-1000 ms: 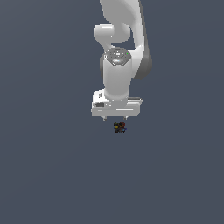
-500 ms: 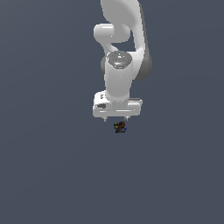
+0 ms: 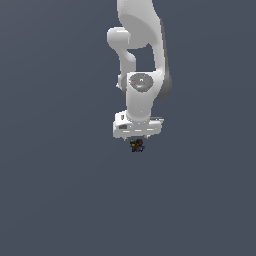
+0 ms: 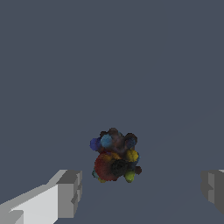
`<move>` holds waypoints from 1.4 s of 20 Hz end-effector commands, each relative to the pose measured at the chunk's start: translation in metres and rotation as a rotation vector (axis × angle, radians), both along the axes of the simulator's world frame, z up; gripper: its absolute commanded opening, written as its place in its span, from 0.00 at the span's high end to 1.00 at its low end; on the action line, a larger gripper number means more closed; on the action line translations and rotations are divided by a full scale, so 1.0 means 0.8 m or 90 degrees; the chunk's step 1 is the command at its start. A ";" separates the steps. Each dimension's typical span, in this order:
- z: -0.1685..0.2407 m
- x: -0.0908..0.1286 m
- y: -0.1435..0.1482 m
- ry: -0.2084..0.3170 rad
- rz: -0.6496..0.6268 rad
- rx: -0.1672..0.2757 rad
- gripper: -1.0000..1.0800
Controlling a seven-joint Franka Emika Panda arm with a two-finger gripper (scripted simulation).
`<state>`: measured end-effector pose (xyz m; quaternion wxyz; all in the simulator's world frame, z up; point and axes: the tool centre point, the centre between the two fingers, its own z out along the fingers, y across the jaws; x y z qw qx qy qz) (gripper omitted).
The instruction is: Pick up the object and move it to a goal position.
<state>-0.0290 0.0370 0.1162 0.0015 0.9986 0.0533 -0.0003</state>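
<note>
The object (image 3: pixel 137 145) is a tiny dark lumpy thing with red, blue and yellow specks. In the exterior view it shows just under the white gripper body. In the wrist view the object (image 4: pixel 114 155) lies on the grey floor between my two fingers (image 4: pixel 69 193), apart from both. My gripper (image 4: pixel 142 192) is open, with a wide gap on each side of the object. In the exterior view the gripper (image 3: pixel 137 136) points straight down and its fingertips show just below its body.
The white arm (image 3: pixel 142 55) rises above the gripper toward the top of the exterior view. A flat, uniform grey floor (image 3: pixel 60 190) surrounds the object on all sides.
The gripper has edged slightly toward the exterior view's right and sits a little more directly over the object. The object has not moved.
</note>
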 end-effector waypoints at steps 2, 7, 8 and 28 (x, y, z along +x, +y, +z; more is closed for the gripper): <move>-0.023 -0.013 0.008 0.000 0.013 0.001 0.04; -0.041 -0.025 0.014 0.000 0.025 0.002 0.04; -0.043 -0.026 0.015 0.000 0.026 0.002 0.04; -0.107 -0.028 0.015 0.000 0.027 0.002 0.04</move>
